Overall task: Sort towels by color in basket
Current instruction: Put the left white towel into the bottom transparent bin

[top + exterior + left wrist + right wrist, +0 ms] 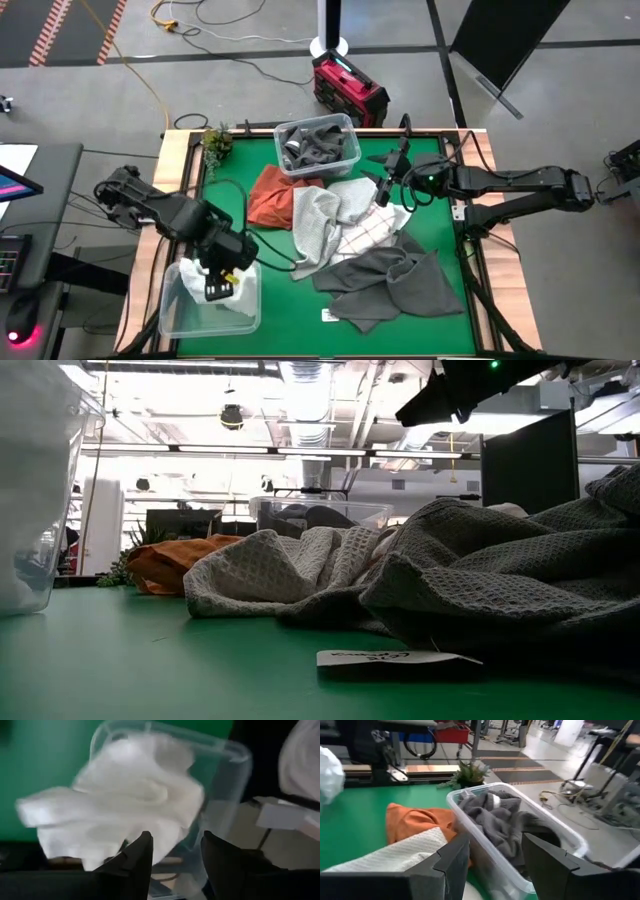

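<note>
My left gripper [218,285] [175,855] stands open, pointing down over a clear bin [180,310] [235,755] at the table's near left. A plain white towel [125,795] [240,295] shows blurred in that bin, beyond the fingertips. A second clear bin [318,150] [560,835] at the far middle holds dark grey towels [505,825]. On the green mat lie an orange towel [272,197], a light grey towel [315,225], a white red-gridded towel [365,237] and a dark grey towel [390,280]. My right gripper [385,178] [495,865] hovers open above the pile, beside the far bin.
A small plant [217,140] stands at the far left corner of the green mat. A paper tag [330,315] [385,657] lies near the front edge. Wooden rails frame the table [170,200]. Bare green mat [150,660] shows between the near bin and the pile.
</note>
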You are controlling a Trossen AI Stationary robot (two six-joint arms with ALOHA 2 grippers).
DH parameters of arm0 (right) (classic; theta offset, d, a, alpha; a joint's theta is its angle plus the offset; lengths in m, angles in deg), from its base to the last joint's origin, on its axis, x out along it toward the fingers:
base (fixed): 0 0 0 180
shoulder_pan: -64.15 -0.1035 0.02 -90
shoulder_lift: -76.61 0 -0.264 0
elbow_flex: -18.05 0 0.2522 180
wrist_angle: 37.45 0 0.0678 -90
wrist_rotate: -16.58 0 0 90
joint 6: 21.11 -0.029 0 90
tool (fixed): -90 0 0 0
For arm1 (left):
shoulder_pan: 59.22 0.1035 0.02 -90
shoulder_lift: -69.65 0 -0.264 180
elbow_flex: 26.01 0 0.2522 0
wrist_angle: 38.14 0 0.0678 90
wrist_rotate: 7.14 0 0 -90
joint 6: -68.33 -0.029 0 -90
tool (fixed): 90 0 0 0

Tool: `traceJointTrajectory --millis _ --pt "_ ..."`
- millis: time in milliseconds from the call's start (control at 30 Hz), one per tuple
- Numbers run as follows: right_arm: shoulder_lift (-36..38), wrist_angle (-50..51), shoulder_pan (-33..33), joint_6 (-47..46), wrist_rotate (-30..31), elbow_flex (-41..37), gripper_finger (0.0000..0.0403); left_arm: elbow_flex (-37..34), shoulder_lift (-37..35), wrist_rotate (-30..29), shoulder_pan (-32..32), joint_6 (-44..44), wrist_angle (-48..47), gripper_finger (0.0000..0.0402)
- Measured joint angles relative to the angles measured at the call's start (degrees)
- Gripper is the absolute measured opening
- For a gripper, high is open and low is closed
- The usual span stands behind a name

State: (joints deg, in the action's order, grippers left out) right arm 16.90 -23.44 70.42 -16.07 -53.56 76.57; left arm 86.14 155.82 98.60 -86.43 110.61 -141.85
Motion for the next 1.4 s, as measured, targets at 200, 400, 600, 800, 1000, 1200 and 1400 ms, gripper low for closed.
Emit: traceJointTrajectory --millis 200,400,600,800,1000,1200,1400 --pt "-4.2 -2.5 -3.0 -2.0 -2.1 0.0 0.0214 1.5 0.0 -11.3 0.3 -7.0 0.0 0.016" --pt "-8.6 -6.7 -7.1 -2.4 -2.2 0.0 0.0214 -3.7 0.0 -12.6 0.3 -8.9 -0.1 0.016" --pt "-9.0 -7.1 -11.5 -5.0 -2.1 1.4 0.0214 -10.0 0.1 -11.6 -1.2 -11.5 0.0 0.016" --pt "-8.8 -8.4 -15.3 -5.1 -2.0 2.6 0.0214 -16.2 0.1 -14.7 -4.0 -13.9 -0.2 0.016" --pt "-8.9 -8.3 -17.9 -6.4 -1.8 2.7 0.0214 -17.2 0.1 -17.5 -4.6 -14.6 0.0 0.016" --pt "-9.0 -8.3 -18.3 -6.5 -1.7 2.7 0.0214 -17.2 0.1 -15.4 -4.6 -15.1 0.0 0.0144" --pt "-9.0 -8.0 -17.7 -6.5 -1.7 2.7 0.0214 -17.2 0.1 -14.3 -4.6 -16.2 0.0 0.0068"
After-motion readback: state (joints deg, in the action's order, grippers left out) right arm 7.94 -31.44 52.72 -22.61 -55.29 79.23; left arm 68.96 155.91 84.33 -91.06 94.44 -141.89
